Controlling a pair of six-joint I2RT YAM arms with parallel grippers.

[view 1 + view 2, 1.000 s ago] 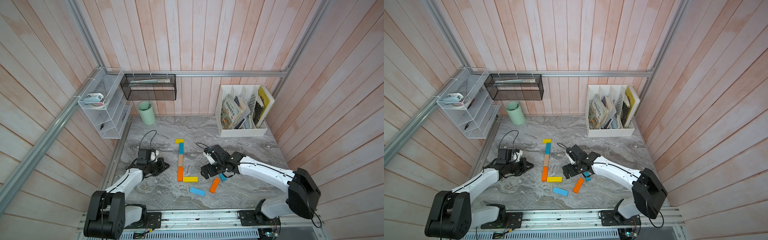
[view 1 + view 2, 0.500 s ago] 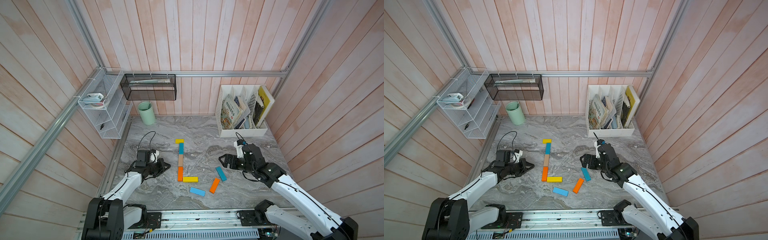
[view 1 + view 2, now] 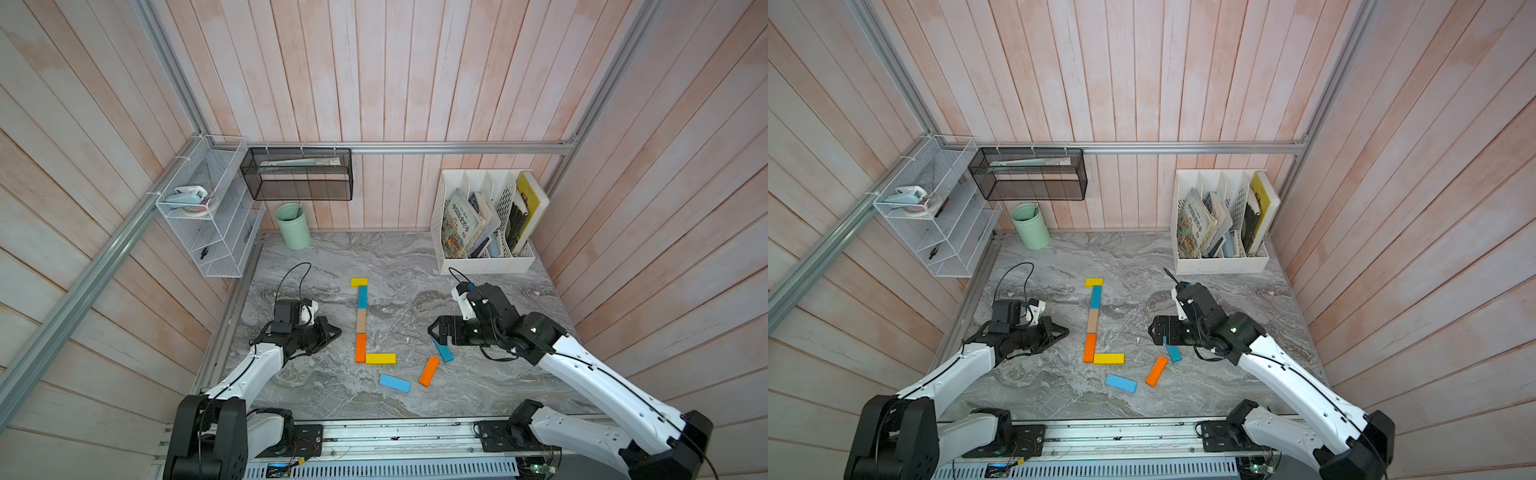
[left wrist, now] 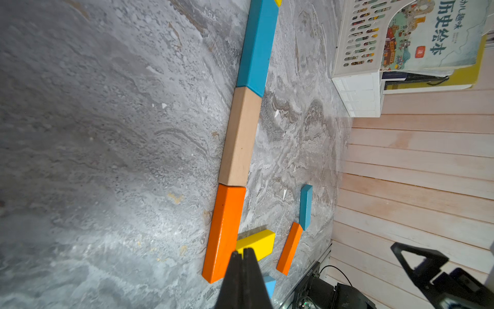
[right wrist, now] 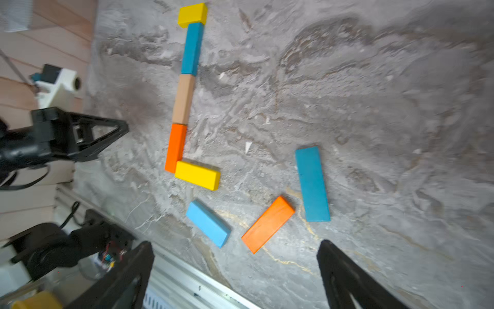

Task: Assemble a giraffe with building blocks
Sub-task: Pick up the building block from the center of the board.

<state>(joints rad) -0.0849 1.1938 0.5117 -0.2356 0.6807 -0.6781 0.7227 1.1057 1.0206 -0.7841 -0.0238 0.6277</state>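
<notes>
Leftmost: left gripper [image 3: 337, 331] pressed together, holding nothing, near the giraffe [image 3: 1093, 320] on the table [image 3: 386, 257]. Five building blocks [image 3: 1108, 358] counted in it: yellow head block [image 3: 359, 282], teal neck block [image 3: 362, 296], tan block [image 3: 361, 320], orange neck block [image 3: 360, 347] in one line, second yellow block [image 3: 380, 358] crosswise at the foot (touching the orange). Three more lying loose: light blue block [image 3: 395, 382], loose orange block [image 3: 429, 370], loose teal block [image 3: 444, 353]. Rightmost: right gripper [image 3: 434, 334] spread wide, empty, close by that teal.

A robot lab cell dressed as a desk corner: plank walls [image 3: 374, 83] on aluminium rails [image 3: 436, 147] enclose a marble-patterned tabletop [image 3: 332, 399], with robot arms [image 3: 602, 386] bolted at its front edge. At its back edge stand a magazine file [image 3: 486, 266] of books and a mint-green cup [image 3: 294, 230]; a wire rack [image 3: 220, 253] and mesh basket [image 3: 297, 193] hang on the walls.
</notes>
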